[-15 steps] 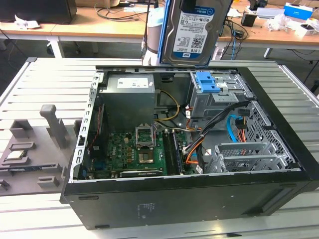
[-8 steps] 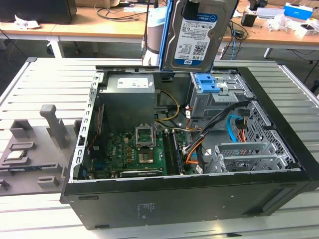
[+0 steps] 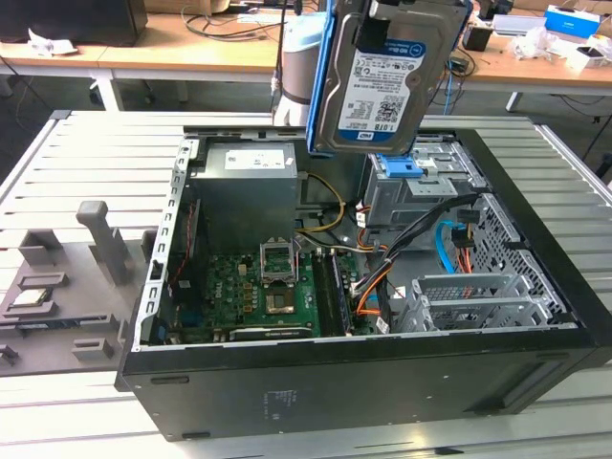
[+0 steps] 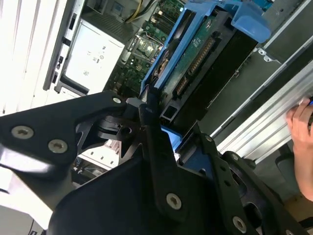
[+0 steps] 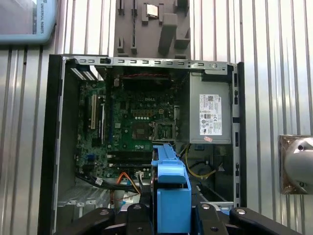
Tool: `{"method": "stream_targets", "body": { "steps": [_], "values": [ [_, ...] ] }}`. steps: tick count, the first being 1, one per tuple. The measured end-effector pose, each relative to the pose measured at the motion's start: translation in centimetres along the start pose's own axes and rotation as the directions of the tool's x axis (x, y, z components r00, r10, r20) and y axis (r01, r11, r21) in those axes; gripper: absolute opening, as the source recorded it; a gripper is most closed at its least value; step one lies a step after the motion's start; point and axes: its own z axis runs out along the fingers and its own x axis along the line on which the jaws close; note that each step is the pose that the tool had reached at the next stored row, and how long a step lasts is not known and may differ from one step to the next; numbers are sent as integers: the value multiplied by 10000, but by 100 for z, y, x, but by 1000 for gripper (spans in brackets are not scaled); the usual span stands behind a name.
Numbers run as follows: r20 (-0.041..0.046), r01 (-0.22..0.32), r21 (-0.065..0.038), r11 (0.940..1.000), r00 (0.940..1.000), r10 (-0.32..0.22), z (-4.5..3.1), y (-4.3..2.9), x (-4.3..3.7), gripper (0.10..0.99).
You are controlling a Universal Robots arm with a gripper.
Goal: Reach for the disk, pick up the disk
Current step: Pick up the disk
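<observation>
Disk [image 3: 387, 81]: held in the air above the open computer case [image 3: 363, 382], label side facing the exterior camera, blue frame [image 3: 321, 76] along its edges; tilted, upper end cut off by the picture's top.
Disk, second wrist view: green circuit-board underside [image 4: 195, 54] turned to the camera, blue frame on both long sides.
Disk, first wrist view: seen end-on as a blue block [image 5: 171, 196] between my black fingers [image 5: 134, 220].
Gripper [image 4: 168, 134]: my jaws are closed on the disk's blue-framed end and carry it clear of the case; nothing else touches the disk.
Case: lies on its side on a slatted metal table [image 3: 96, 153], side panel off, motherboard [image 3: 258, 292] exposed.
Power supply [image 5: 210, 115]: silver box in the case corner, white label on top.
Drive bay [image 3: 421, 186]: metal cage just below the disk in the exterior view, with a blue latch [image 3: 397, 167] at its front edge.
Cables [image 3: 368, 292]: orange, blue and black, bundled between motherboard and bay.
Grey fixture [image 3: 57, 282]: on the table at the exterior view's left, beside the case, a small square chip [image 3: 29, 297] resting on it.
Hand [image 4: 301, 129]: a person's, at the edge of the second wrist view, well apart from the disk.
</observation>
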Motion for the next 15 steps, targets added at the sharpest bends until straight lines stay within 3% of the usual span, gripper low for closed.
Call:
{"method": "stream_targets", "body": {
  "steps": [12, 15],
  "values": [
    [-9, -1, 0, 10000, 10000, 1, -3, 10, 508, 365],
    [-14, -2, 0, 10000, 10000, 2, -4, 13, 675, 365]
  ]
}}
